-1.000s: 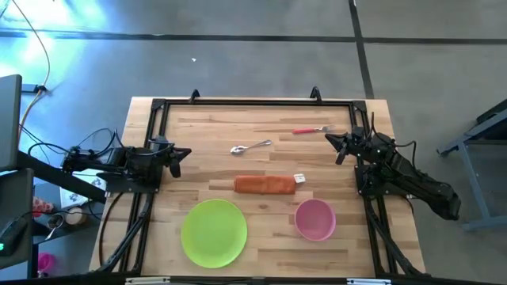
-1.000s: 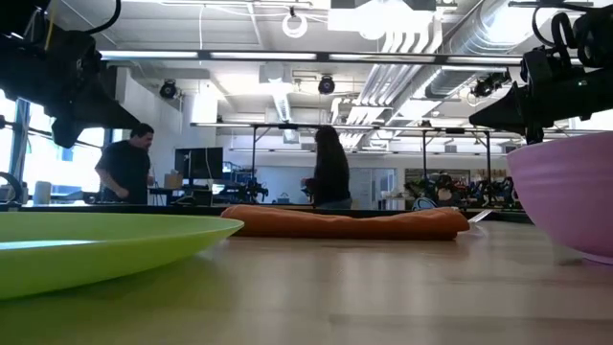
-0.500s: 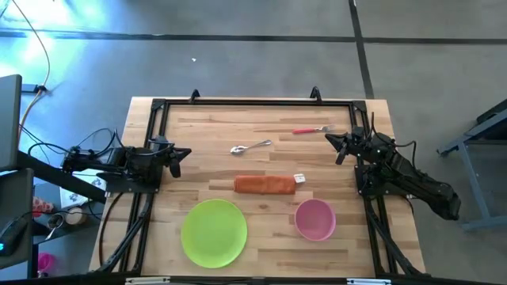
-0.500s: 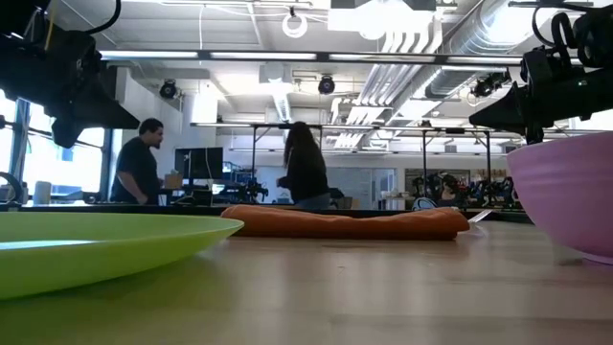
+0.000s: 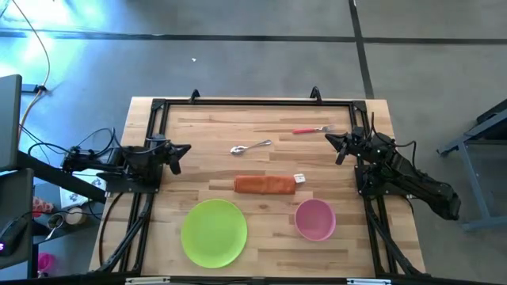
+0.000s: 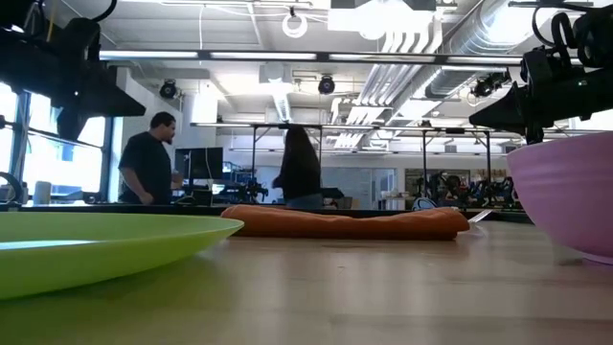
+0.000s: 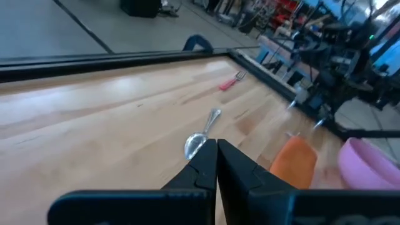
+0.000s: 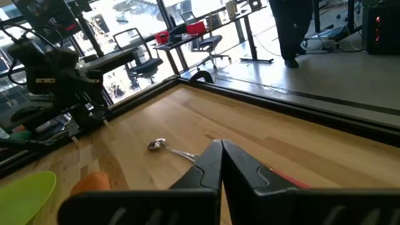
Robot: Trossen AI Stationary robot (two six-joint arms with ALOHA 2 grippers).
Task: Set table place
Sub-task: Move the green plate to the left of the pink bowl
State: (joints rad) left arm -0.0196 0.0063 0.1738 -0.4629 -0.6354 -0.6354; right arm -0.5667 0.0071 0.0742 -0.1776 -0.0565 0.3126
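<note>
Overhead view, setting barely begun as I judge it. The round lime-green plate (image 5: 214, 232) sits at lower centre of the light wood butcher-block tabletop (image 5: 206, 127), and the smaller pink bowl (image 5: 315, 219) lies well apart to its right. A rolled orange cloth (image 5: 264, 184) lies at mid-frame between them and the cutlery. The small silver spoon (image 5: 250, 147) rests above the cloth; the metal fork with a red handle (image 5: 310, 130) lies at upper right. No piece is grouped with another, so I read every placement as still to do. My left claw (image 5: 176, 155) hangs at the left edge, fingers pressed together and holding nothing; my right claw (image 5: 339, 147) hangs at the right edge near the fork, likewise closed and empty.
</note>
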